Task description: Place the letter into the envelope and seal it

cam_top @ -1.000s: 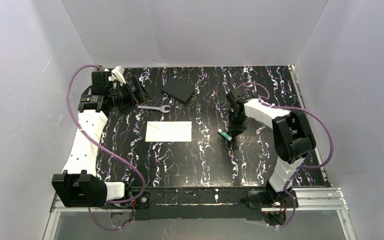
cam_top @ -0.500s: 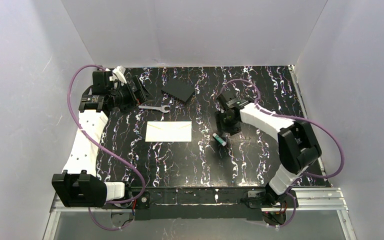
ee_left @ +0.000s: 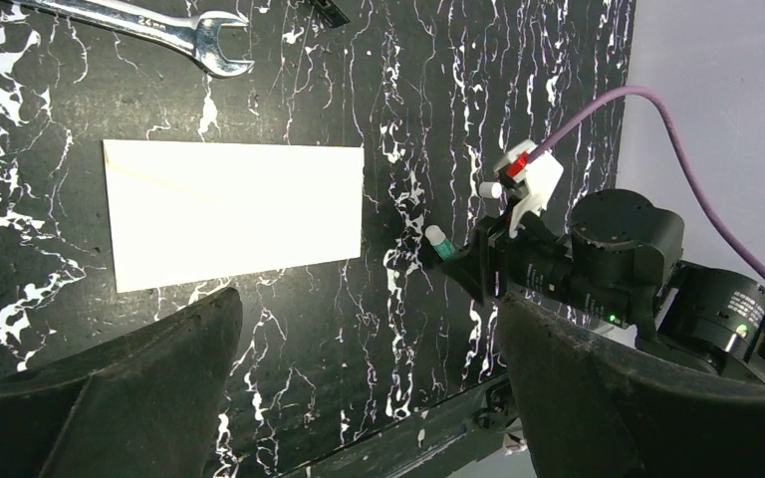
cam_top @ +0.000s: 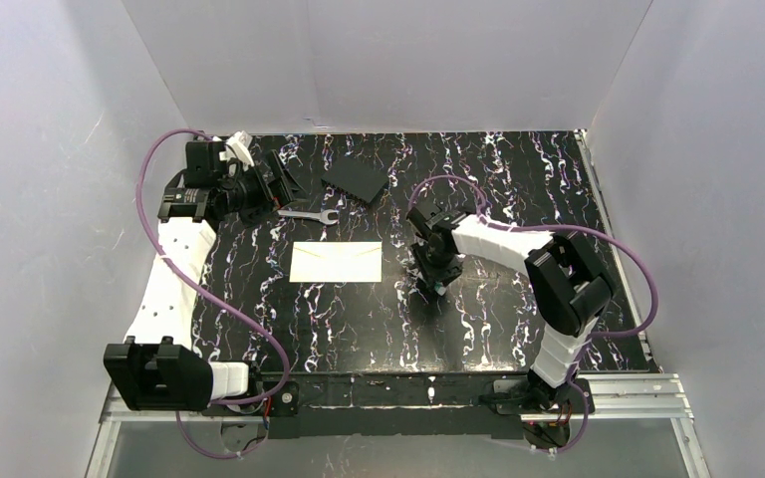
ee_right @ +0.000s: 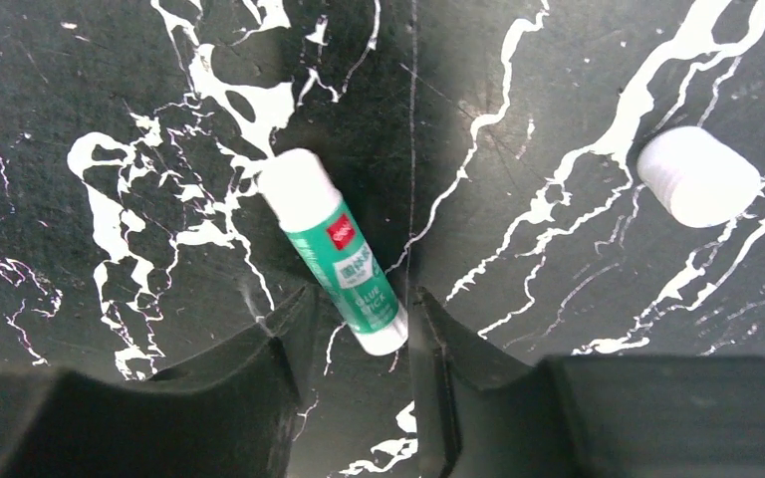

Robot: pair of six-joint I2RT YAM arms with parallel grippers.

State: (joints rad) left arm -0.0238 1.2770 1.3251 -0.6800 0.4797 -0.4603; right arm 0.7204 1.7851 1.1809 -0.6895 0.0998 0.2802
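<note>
The cream-white envelope point(cam_top: 337, 262) lies flat and closed at mid-table; it also shows in the left wrist view point(ee_left: 234, 214). The tan letter is not in view. My right gripper point(cam_top: 435, 284) is just right of the envelope, low over the table. Its fingers close on the base of a green glue stick point(ee_right: 344, 259), whose white end points away from them. The stick also shows in the left wrist view point(ee_left: 438, 242). My left gripper point(cam_top: 281, 179) is at the back left, raised, open and empty point(ee_left: 369, 398).
A steel wrench point(cam_top: 307, 215) lies behind the envelope. A black flat square point(cam_top: 356, 181) lies further back. A small white cap point(ee_right: 697, 176) lies on the black marbled table point(cam_top: 518, 179) beside the glue stick. White walls enclose three sides.
My right gripper has moved left and slightly nearer, towards the envelope, and the glue stick has moved with it. The left arm and envelope have not moved.
</note>
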